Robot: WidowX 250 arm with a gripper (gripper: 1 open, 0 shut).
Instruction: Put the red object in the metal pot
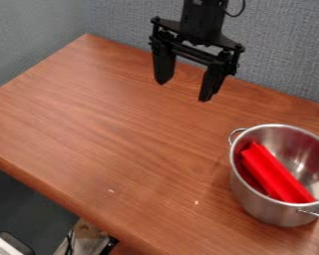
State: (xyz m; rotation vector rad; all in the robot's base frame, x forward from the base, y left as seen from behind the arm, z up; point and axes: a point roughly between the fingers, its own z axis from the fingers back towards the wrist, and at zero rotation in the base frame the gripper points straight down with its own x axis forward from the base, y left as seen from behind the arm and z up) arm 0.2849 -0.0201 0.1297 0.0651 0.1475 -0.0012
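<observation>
The red object [273, 170] lies slanted inside the metal pot [250, 198], which stands at the table's right front corner. It is a long flat bar resting on the pot's bottom and leaning toward the left wall. My gripper [187, 78] hangs over the far middle of the table, well left of and behind the pot. Its two black fingers [163, 64] point down, spread wide apart, and nothing is between them.
The wooden table [109, 120] runs diagonally, with its front edge dropping off at the lower left. A grey wall stands behind the arm. Some clutter shows on the floor below the table's front edge.
</observation>
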